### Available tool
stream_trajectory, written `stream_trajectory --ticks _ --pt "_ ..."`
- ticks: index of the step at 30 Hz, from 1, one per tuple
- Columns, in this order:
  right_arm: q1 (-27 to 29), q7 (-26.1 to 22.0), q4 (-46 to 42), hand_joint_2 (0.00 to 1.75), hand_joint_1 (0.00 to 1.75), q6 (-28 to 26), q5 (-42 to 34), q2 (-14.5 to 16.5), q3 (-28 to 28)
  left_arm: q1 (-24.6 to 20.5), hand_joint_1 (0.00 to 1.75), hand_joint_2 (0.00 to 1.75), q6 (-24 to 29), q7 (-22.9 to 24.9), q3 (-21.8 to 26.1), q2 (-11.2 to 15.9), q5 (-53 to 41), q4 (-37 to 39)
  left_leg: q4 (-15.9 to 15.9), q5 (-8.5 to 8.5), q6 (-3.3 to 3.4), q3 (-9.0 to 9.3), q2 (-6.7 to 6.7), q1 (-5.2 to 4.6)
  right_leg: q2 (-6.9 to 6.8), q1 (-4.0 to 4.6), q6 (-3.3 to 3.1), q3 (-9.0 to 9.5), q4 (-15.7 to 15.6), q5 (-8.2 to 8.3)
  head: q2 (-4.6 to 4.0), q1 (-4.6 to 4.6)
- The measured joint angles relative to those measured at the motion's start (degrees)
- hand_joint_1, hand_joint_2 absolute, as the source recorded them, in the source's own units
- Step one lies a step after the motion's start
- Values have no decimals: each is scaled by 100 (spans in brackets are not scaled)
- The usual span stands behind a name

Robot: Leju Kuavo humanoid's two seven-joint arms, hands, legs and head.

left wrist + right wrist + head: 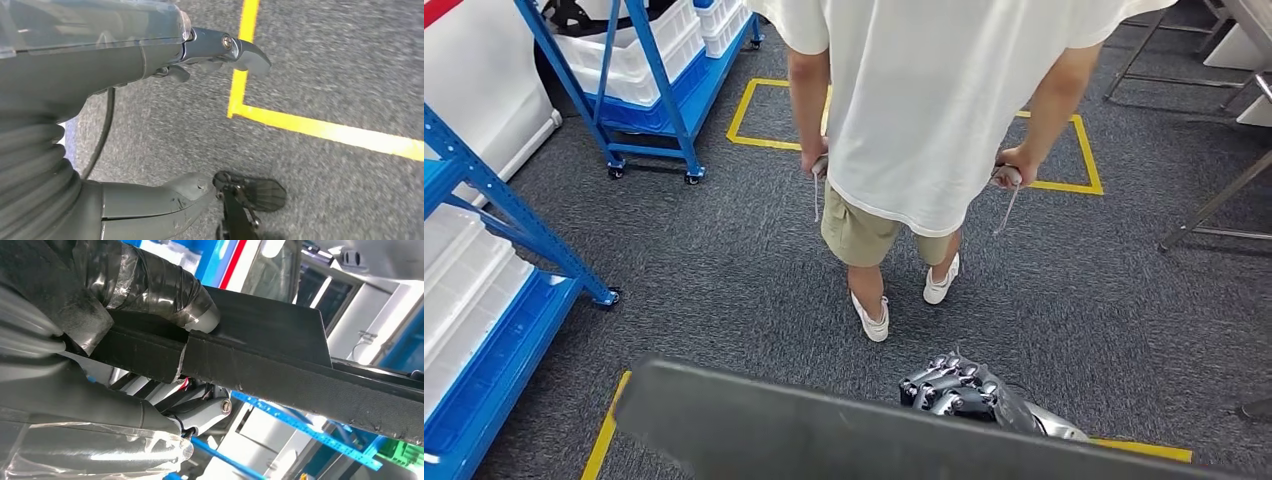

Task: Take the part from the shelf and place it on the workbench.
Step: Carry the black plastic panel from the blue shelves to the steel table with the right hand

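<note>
Part (824, 430), a dark flat panel, spans lower frame, long axis left-right, clamped by right hand (959, 388) at its right side; left hand (220, 50) hangs released over carpet.

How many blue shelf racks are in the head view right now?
2: one blue rack at upper left holding white bins, one blue rack along the left edge beside the robot. Others may stand outside the frame.
</note>
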Motion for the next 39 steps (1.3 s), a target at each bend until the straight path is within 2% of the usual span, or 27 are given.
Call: stream_trajectory --ticks 2,4,5,6,7,9,10,11,12,13,14,15,16,18,21,24,25,26,28,29,30,32,34,35,37,38,39 --pt "-95 65 1 175 169 10 -31 26 17 -10 0 175 -9 -14 0 -33 0 0 7 -28 -41 6 95 -18 -145 70 -67 231 -486 107 0 -1" --pt "-156 122 2 175 169 18 -68 48 38 -25 0 175 -14 -19 0 -61 0 0 8 -49 -86 13 198 -31 -88 93 -107 224 -541 86 0 -3" --pt "-166 150 3 175 169 15 -91 54 45 -40 0 175 -15 -20 0 -75 0 0 29 -88 -112 18 180 -26 -39 78 -128 233 -561 94 0 -2" --pt "-183 174 4 175 169 6 -116 61 50 -53 0 175 -16 -21 0 -87 0 0 119 -168 -133 -9 95 -18 6 60 -159 246 -582 101 0 -2" --pt "-208 193 6 175 169 -4 -139 73 54 -61 0 175 -16 -24 0 -97 0 1 327 -306 -151 -91 -32 -6 48 40 -189 258 -599 109 0 -3" --pt "-248 209 16 175 169 -20 -171 104 63 -50 0 175 -18 -27 0 -107 0 2 1085 -687 -171 -440 -277 15 142 27 -230 259 -592 108 0 -3" --pt "-256 215 23 175 169 -21 -180 119 70 -36 0 175 -18 -28 0 -108 -1 2 1499 -839 -181 -644 -320 19 200 28 -236 253 -579 105 0 -3" --pt "-255 219 33 175 169 -21 -190 128 77 -23 0 175 -23 -34 0 -110 -5 2 1774 -892 -191 -794 -335 21 265 28 -238 250 -570 104 0 -3" --pt "-254 222 41 175 169 -24 -199 134 83 -15 0 175 -32 -46 0 -111 -9 2 1837 -828 -197 -850 -341 25 331 26 -238 250 -558 104 0 -2" --pt "-253 224 48 175 169 -31 -210 143 85 -11 0 175 -43 -69 0 -112 -14 2 1651 -648 -200 -788 -353 31 400 20 -235 253 -546 103 0 -3" --pt "-251 223 51 175 169 -44 -221 159 87 -10 0 175 -53 -97 0 -112 -16 2 1264 -392 -203 -632 -404 42 469 10 -227 261 -536 99 0 -2" --pt "-248 223 54 175 169 -64 -228 183 93 -9 0 175 -59 -122 0 -111 -14 2 853 -176 -206 -460 -521 56 534 3 -211 263 -527 97 0 -2" --pt "-246 222 55 175 169 -85 -232 210 103 -6 0 175 -62 -141 0 -111 -12 2 488 -26 -208 -306 -638 71 602 -2 -187 250 -512 100 0 -2" --pt "-224 215 57 175 169 -121 -228 260 130 -4 0 175 -64 -147 0 -108 -10 2 176 42 -193 -178 -784 73 716 -13 -118 196 -504 131 0 -2" --pt "-166 201 60 175 169 -144 -211 286 145 -17 0 175 -62 -142 0 -106 -16 2 107 67 -118 -154 -658 64 806 -32 -36 143 -511 155 0 -3" --pt "-156 198 61 175 169 -148 -207 287 145 -24 0 175 -61 -142 0 -109 -17 2 75 86 -80 -144 -607 83 781 -35 -21 131 -495 135 0 -4" --pt "-155 197 61 175 169 -149 -206 288 145 -26 0 175 -61 -142 0 -108 -17 2 74 88 -74 -142 -596 80 717 -28 -17 122 -469 112 0 -2" --pt "-157 193 61 175 169 -150 -206 289 146 -25 0 175 -61 -142 0 -106 -17 2 72 87 -57 -140 -558 73 591 -20 -2 46 -289 -2 0 1" --pt "-144 180 68 175 169 -155 -205 300 154 -9 0 175 -54 -137 1 -99 -21 2 71 76 -11 -139 -363 44 309 -18 40 -375 636 -419 0 5" --pt "-132 174 73 175 169 -157 -205 305 158 -2 0 175 -47 -131 2 -97 -28 2 71 64 8 -135 -254 29 222 -24 51 -541 1006 -552 0 5" --pt "-114 170 78 175 169 -158 -205 309 163 0 0 175 -38 -121 2 -96 -37 2 71 51 15 -125 -158 18 192 -24 41 -567 1092 -525 0 5" --pt "-86 157 80 175 169 -158 -208 314 171 -12 0 175 -19 -98 2 -96 -52 2 61 24 11 -79 -51 11 65 28 -40 -136 287 -133 0 5" --pt "-66 137 80 175 169 -162 -209 322 179 -16 0 175 -9 -75 2 -98 -61 2 53 -4 -14 -49 43 -6 -137 123 -138 225 -400 74 0 4" --pt "-50 123 81 175 169 -167 -209 325 181 -13 0 175 -9 -67 2 -99 -64 2 49 -15 -32 -43 91 -14 -192 159 -172 282 -528 75 0 4" --pt "1 92 80 175 169 -180 -209 329 183 -16 0 175 -9 -54 2 -99 -71 2 40 -46 -74 -26 200 -31 -111 156 -210 296 -587 69 0 3" --pt "32 78 80 175 169 -183 -208 329 183 -26 0 175 -9 -51 2 -93 -76 2 69 -92 -95 -20 180 -32 -56 135 -225 319 -623 82 0 3" --pt "50 66 80 175 169 -181 -206 331 184 -36 0 175 -9 -50 2 -86 -81 2 191 -187 -111 -59 94 -29 -5 110 -245 343 -660 94 0 1"
